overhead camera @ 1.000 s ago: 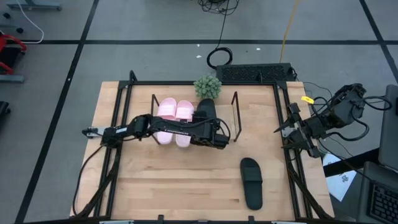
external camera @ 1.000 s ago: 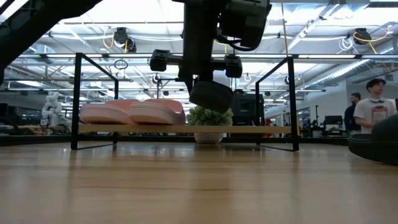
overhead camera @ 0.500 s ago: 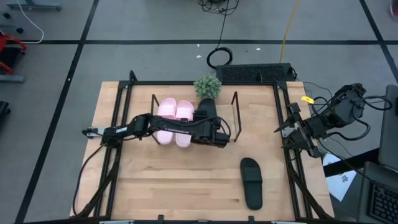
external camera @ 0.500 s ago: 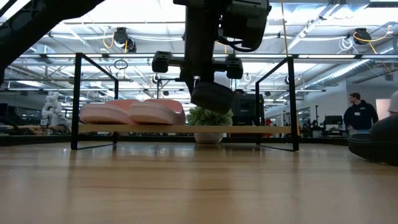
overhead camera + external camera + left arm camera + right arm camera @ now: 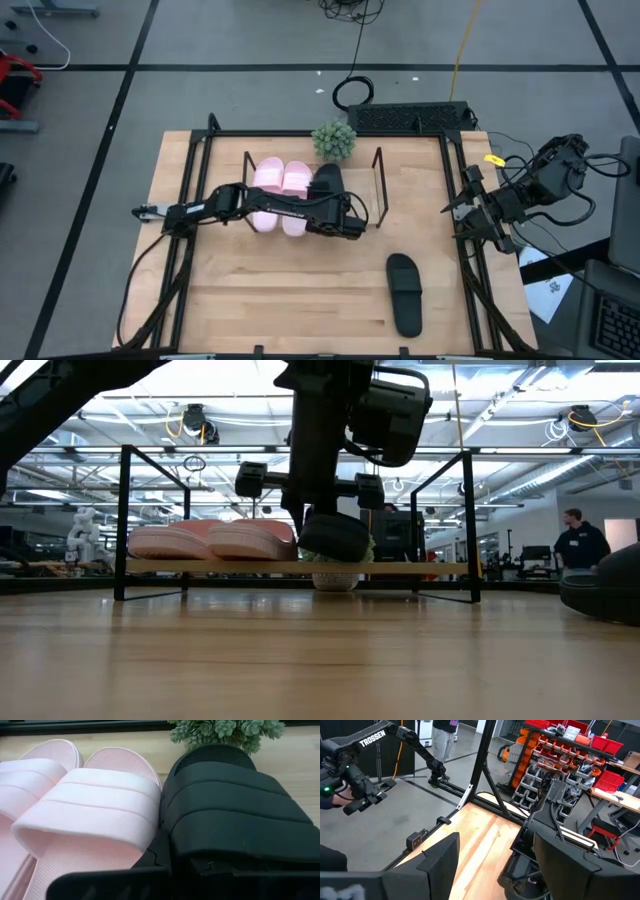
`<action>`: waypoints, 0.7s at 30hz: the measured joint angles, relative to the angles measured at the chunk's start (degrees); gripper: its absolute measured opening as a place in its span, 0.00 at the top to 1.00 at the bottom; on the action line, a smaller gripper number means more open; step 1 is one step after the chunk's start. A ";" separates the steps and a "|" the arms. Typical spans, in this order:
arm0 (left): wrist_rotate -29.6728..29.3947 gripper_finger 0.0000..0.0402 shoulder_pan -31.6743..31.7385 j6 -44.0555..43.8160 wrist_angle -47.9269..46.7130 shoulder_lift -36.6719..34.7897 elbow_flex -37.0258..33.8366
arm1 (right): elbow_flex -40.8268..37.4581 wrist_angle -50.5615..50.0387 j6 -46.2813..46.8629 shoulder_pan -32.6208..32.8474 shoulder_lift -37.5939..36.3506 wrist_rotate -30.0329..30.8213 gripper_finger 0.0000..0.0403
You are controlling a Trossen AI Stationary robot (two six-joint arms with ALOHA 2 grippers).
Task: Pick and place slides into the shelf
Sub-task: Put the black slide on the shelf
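Seen from above, a lone black slide (image 5: pixel 405 292) lies nearest, on the bare table (image 5: pixel 280 300) at about five o'clock from its centre, toe pointing to twelve, well apart from everything else. Farther in stands the shelf (image 5: pixel 310 195), its black rod frames at nine and three o'clock of the wooden board. On that board the pink pair (image 5: pixel 281 180) sits side by side toward the nine o'clock end. Just beside it, at three o'clock of the nearer pink one, is the second black slide (image 5: pixel 328 180), gripped by its strap by the left gripper (image 5: pixel 345 222), whose fingers are clamped tight on it (the wrist camera shows black strap and pink strap (image 5: pixel 85 805) touching). In the low view that slide (image 5: pixel 335 538) sits at board level; whether it rests on the board cannot be told. A small potted plant (image 5: pixel 334 140) stands beyond, at twelve o'clock. The right gripper (image 5: pixel 468 215) waits off the table's three o'clock edge, fingers (image 5: pixel 440 865) spread wide, holding nothing.
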 joint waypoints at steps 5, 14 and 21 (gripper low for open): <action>0.18 1.00 0.05 0.71 -0.22 0.00 0.00 | 0.00 0.20 -0.17 0.01 0.00 0.00 0.39; 1.11 0.94 0.16 3.74 -0.43 0.00 0.00 | 0.00 0.20 -0.19 0.00 0.00 0.00 0.39; 2.06 0.86 0.18 3.91 -0.49 0.00 0.00 | 0.00 0.19 0.37 0.01 -0.01 0.00 0.39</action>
